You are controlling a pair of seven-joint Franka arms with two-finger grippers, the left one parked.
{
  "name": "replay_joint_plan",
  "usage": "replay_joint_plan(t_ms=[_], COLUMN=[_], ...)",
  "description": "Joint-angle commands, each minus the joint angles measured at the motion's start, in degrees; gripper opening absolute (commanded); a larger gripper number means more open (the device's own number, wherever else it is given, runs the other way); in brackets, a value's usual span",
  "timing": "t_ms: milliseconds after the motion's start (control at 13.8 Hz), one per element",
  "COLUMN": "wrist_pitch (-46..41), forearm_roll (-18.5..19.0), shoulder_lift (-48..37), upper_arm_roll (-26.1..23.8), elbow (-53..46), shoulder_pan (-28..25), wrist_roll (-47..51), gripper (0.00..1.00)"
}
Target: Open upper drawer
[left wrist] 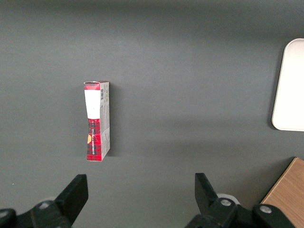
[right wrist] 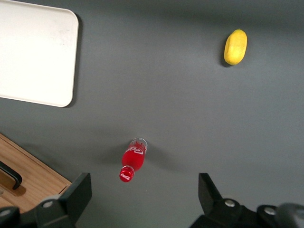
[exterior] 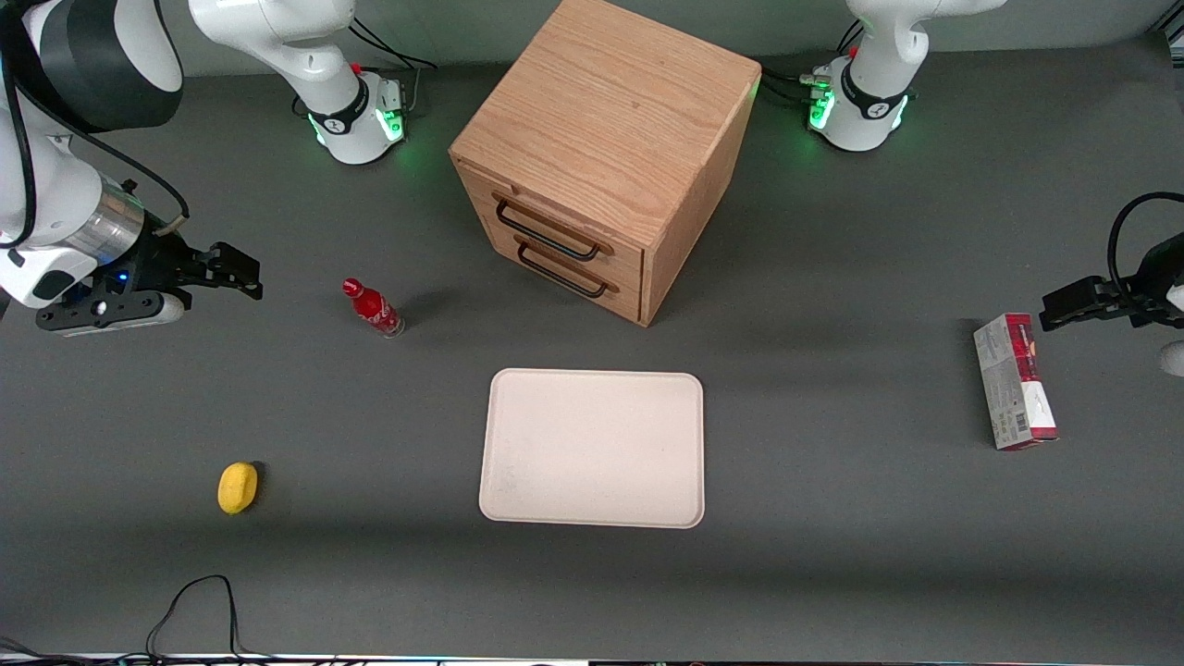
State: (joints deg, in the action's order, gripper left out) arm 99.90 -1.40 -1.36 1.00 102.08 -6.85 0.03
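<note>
Centrally, a wooden cube cabinet stands on a dark grey table, turned at an angle, with two drawers stacked in its front. The upper drawer is shut, flush with the cabinet face, its black wire handle just above the identical handle of the lower drawer.

The gripper hangs above the table toward the working arm's end, well apart from the cabinet, its fingers spread wide and holding nothing.

A small red bottle stands between the gripper and the cabinet. A pale rectangular tray lies nearer the front camera than the cabinet. A yellow lemon rests nearer the camera than the bottle. A red and grey carton lies toward the parked arm's end.
</note>
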Motion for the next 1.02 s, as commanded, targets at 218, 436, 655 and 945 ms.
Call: replay_joint_plan(t_ms=[218, 436, 655, 945], wrist_pitch=[-1.46, -1.55, -2.96, -3.05], forearm_roll=[0.87, 0.87, 1.57, 0.96], shoulder_lift=[1.1, 2.68, 2.68, 3.91], upper_arm_roll=[0.67, 0.67, 0.58, 0.49], elbow=[-2.49, -4.08, -3.82, -4.6], shoulder_pan=[-0.79, -0.79, -1.76, -3.86], wrist_roll=[1.03, 1.38, 1.47, 1.2], gripper=[1.0, 1.0, 1.0, 1.0])
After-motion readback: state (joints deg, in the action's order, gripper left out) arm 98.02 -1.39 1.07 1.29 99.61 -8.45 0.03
